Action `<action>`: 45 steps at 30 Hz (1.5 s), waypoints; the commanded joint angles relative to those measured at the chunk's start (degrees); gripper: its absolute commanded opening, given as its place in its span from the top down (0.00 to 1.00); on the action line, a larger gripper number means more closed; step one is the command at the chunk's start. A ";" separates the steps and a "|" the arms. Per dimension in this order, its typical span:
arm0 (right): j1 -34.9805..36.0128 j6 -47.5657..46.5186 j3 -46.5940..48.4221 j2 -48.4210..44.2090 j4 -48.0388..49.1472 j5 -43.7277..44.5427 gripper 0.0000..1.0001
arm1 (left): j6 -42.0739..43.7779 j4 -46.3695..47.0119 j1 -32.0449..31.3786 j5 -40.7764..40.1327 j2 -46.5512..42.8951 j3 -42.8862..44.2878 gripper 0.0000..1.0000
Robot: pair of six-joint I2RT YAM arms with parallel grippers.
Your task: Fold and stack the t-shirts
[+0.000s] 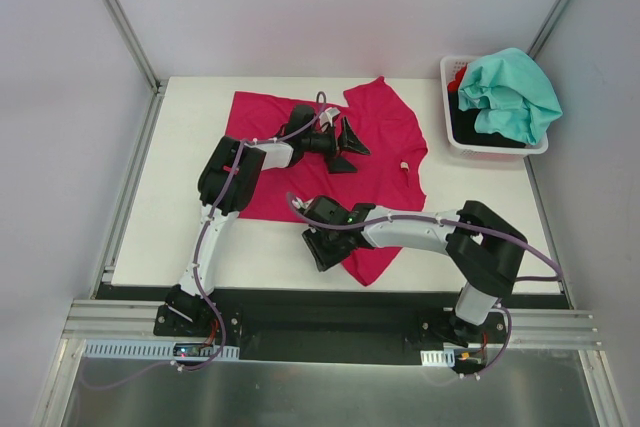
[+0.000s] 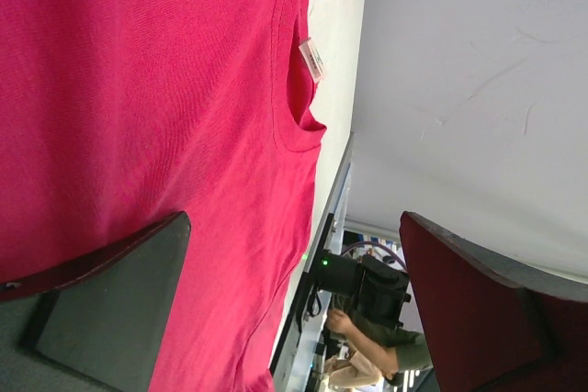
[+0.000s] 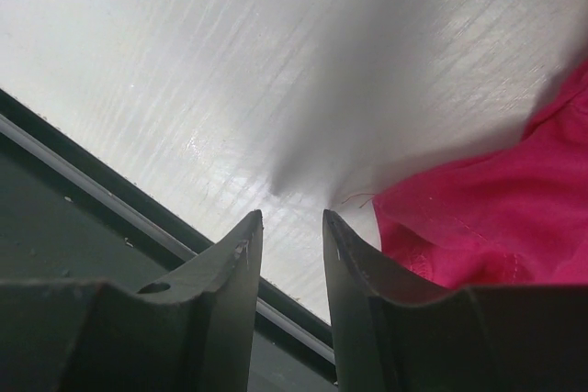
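Observation:
A large magenta-pink t-shirt (image 1: pixel 385 137) lies spread on the white table, its neck and white label (image 2: pixel 311 58) toward the right. My left gripper (image 1: pixel 348 147) hovers over the shirt's upper middle, its jaws wide open and empty (image 2: pixel 294 227). My right gripper (image 1: pixel 325 247) sits low at the shirt's near edge, by the table's front. Its jaws stand a narrow gap apart (image 3: pixel 289 218) with only bare table between them; the pink cloth (image 3: pixel 487 218) lies just to the right of the fingers. A teal-mint t-shirt (image 1: pixel 510 92) tops a pile with black (image 1: pixel 470 125) and red (image 1: pixel 457 77) cloth.
The pile sits in a white plastic basket (image 1: pixel 448 137) at the table's back right corner. The table's dark front rail (image 3: pixel 110 199) runs just below my right gripper. Grey walls enclose the left, back and right sides.

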 commanded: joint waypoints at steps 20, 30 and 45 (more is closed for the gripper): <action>-1.32 -1.96 1.76 -5.97 -13.84 20.50 0.69 | 3.41 -1.42 0.64 0.60 -2.70 -1.76 0.01; -3.00 -1.87 -1.76 -4.21 -13.31 22.01 0.69 | 3.76 -1.51 0.64 0.69 -3.23 -2.29 0.01; -2.82 -2.66 -2.20 -5.26 -16.65 25.52 0.71 | 3.59 -1.69 0.73 0.86 -2.96 -1.50 0.01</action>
